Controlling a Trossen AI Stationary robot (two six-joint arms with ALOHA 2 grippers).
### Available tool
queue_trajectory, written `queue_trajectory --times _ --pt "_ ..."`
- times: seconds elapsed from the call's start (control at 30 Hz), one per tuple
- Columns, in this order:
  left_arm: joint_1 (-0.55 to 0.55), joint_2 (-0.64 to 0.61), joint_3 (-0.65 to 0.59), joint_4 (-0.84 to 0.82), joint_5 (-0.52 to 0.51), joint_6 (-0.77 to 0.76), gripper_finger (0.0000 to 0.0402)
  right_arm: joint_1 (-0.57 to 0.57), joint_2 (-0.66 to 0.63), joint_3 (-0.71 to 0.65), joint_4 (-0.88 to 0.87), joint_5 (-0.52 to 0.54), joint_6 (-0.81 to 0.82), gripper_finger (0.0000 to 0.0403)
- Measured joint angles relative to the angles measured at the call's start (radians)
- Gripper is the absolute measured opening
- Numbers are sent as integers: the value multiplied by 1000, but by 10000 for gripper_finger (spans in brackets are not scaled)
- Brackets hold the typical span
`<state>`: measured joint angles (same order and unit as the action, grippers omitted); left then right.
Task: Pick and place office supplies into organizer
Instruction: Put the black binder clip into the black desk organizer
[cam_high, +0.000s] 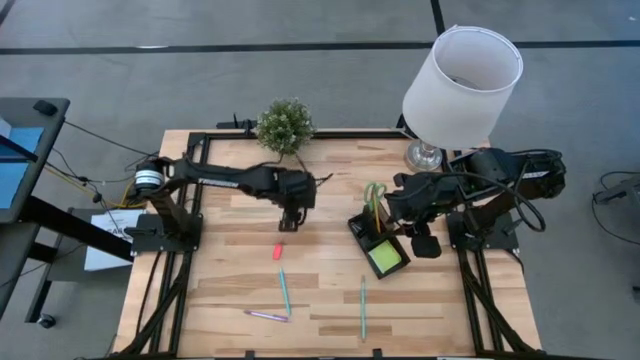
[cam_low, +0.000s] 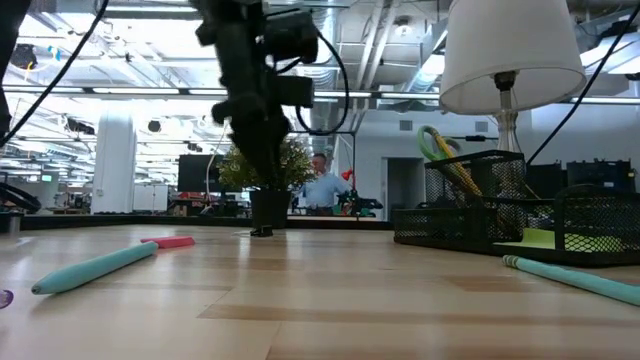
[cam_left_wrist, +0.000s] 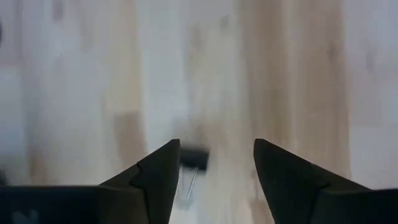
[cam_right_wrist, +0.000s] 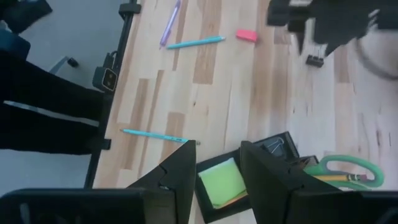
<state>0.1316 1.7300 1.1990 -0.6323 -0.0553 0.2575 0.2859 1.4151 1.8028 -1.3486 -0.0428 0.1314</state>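
Note:
My left gripper (cam_high: 290, 222) (cam_left_wrist: 217, 162) points down at the table's middle, open, over a tiny black clip (cam_left_wrist: 194, 158) (cam_right_wrist: 314, 60) that lies on the wood between its fingers, nearer one of them. My right gripper (cam_high: 424, 243) (cam_right_wrist: 217, 165) hovers open over the black organizer (cam_high: 358, 228) (cam_low: 480, 215). In the organizer are the lime-green sticky-note pad (cam_high: 386, 258) (cam_right_wrist: 219, 183), green-handled scissors (cam_high: 375, 196) (cam_right_wrist: 348, 168) and a pencil. On the table lie a pink eraser (cam_high: 278, 251), two teal pens (cam_high: 284, 290) (cam_high: 362, 305) and a purple pen (cam_high: 265, 316).
A white-shaded lamp (cam_high: 462, 80) stands at the far right corner behind the right arm. A small potted plant (cam_high: 285, 125) sits at the far edge behind the left arm. Bare wood lies between the eraser and the organizer. A person shows far back in the room (cam_low: 322, 188).

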Motion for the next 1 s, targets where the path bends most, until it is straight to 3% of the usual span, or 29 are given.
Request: queue_trajectory --times 0.2,0.67,1.0 --pt "-10 0 -129 184 73 146 194 -25 0 0 38 29 -24 118" --pt "109 3 -139 154 70 222 194 -89 36 2 93 29 -27 118" --pt "112 59 -137 153 101 245 194 -127 106 -2 64 22 -35 118"
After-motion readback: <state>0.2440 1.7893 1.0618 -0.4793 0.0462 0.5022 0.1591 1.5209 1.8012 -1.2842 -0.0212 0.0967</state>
